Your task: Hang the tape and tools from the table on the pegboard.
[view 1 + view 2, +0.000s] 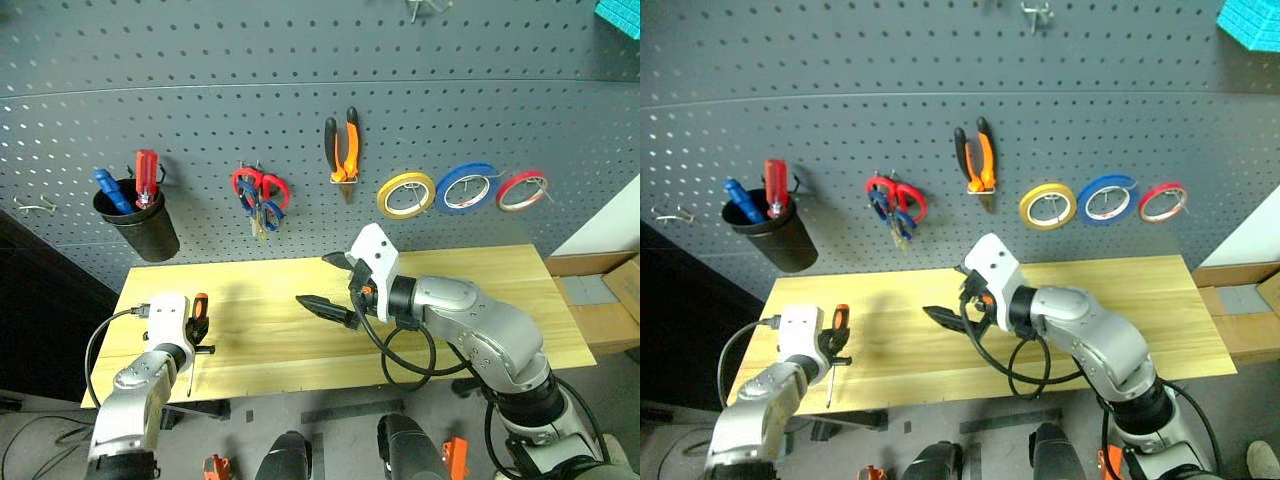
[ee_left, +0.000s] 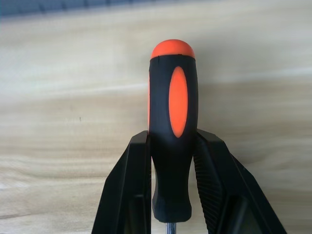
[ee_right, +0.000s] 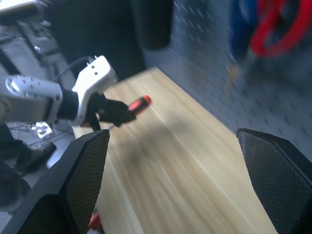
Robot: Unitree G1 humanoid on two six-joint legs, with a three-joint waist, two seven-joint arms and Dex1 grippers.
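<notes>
now left end effector (image 2: 170,187) clamps screwdriver (image 2: 172,122) handle; right end effector (image 1: 333,283) gapes wide.

The pliers (image 1: 341,150) hang on the pegboard (image 1: 300,60) between scissors (image 1: 259,198) on the left and tape (image 1: 467,187) on the right.

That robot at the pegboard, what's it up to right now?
It is hanging tools from the table onto the pegboard. The left gripper is shut on the screwdriver, gripping its orange-and-black handle over the table's left end. The right gripper is open and holds nothing, above the middle of the table. The pliers, scissors and blue tape already hang on the board, beside a yellow ring and a red ring.
</notes>
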